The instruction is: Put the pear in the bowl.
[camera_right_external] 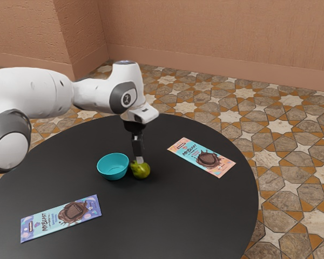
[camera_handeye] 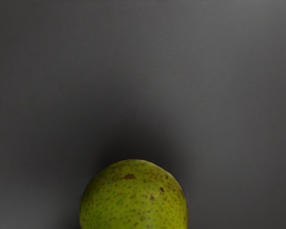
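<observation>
Green-skinned, the pear [camera_right_external: 141,170] is seen just beside the bowl [camera_right_external: 113,167], so only a short carry should be needed; the gripper [camera_right_external: 139,160] is set at the pear's top, presumably for grasping — its opening and any hold cannot be told.

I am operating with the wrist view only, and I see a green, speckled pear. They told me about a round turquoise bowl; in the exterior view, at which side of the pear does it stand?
Observer: The round turquoise bowl stands close beside the green, speckled pear, toward the exterior view's left.

Operator: Thank you. Is the bowl standing upright?

Observer: Yes, it is upright, with its opening facing up.

Operator: And does something lie at the pear's other side?

Observer: Yes, a flat, rectangular chocolate bar in a pink and light-blue wrapper lies toward the exterior view's right, apart from the pear.
</observation>
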Controlling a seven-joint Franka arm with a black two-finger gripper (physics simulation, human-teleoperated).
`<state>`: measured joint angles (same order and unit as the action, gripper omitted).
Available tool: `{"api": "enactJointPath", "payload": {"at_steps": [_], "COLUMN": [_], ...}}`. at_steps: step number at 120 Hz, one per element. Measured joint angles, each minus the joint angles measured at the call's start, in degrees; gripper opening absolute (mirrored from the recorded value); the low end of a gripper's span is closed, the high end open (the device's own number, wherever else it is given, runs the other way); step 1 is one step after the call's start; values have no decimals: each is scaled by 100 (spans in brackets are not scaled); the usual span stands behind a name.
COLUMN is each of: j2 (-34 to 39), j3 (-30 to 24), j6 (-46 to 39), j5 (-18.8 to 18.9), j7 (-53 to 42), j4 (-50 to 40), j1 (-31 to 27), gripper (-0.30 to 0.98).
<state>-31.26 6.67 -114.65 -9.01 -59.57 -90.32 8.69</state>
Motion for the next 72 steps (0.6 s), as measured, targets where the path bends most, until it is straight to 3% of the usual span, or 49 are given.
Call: {"api": "enactJointPath", "payload": {"at_steps": [13,41,72], "j2": [-121,-342,-441], "j3": [12,-16,-10], "j6": [-28,-117,-278], "j5": [-89,201,71], "j7": [-425,-1209,-1761], "j4": [-8,13,-2], "j1": [-1,-2,-5], "gripper": [69,69,69]}}
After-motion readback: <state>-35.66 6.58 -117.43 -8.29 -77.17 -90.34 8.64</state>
